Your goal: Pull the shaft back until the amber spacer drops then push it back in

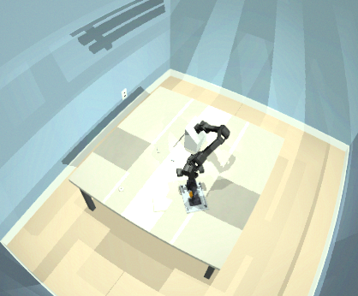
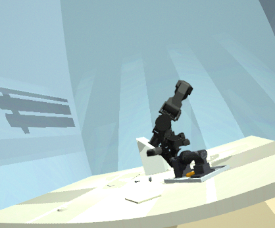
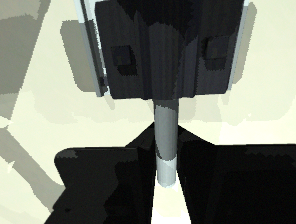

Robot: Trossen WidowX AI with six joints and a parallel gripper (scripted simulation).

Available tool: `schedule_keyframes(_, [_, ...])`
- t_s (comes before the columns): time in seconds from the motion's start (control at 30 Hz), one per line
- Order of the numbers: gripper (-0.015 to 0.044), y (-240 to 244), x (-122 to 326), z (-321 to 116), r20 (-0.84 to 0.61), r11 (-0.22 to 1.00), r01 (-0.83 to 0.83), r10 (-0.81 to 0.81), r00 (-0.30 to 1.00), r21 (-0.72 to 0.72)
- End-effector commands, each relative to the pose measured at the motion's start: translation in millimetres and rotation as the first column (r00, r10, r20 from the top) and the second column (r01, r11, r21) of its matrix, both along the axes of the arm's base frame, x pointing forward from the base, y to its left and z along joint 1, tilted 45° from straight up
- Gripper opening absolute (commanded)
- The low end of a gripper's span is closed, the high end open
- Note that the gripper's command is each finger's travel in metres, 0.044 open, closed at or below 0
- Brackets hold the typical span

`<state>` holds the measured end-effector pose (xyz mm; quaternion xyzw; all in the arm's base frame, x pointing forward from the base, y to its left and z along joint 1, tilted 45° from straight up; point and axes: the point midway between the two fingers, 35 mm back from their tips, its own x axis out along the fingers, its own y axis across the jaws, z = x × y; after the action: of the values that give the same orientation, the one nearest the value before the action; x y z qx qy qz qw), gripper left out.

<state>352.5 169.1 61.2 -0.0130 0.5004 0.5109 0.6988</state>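
The dark housing [image 1: 194,201] [image 2: 201,167] [image 3: 165,65] stands on a light grey base plate [image 1: 197,210] [image 2: 183,180]. A grey shaft [image 3: 166,142] sticks out of the dark block's near face in the wrist view. My gripper [image 2: 172,163] [image 3: 162,125] is shut on the shaft close to that face, and the shaft's bright end shows between the fingers. An amber spacer [image 1: 191,194] [image 2: 190,173] shows low between the dark blocks, down near the base plate. Whether anything else sits on the shaft inside the housing is hidden; no other spacer can be made out.
A white box-like block [image 1: 191,141] [image 2: 152,163] stands behind the arm. A flat pale slab [image 1: 161,204] [image 2: 144,196] lies left of the base plate. A small pale piece [image 1: 121,189] [image 2: 62,209] lies farther left. Small dark bits [image 1: 173,161] [image 2: 137,181] lie near the arm.
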Motion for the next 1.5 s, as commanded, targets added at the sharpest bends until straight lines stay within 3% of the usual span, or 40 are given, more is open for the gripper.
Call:
schedule_keyframes(0.0, [0.0,1.4,4.2,3.9,0.007,1.0,0.004,-0.004,1.0,0.004])
schedule_keyframes(1.47, [0.0,6.3,10.4,8.6,0.007,1.0,0.004,-0.004,1.0,0.005])
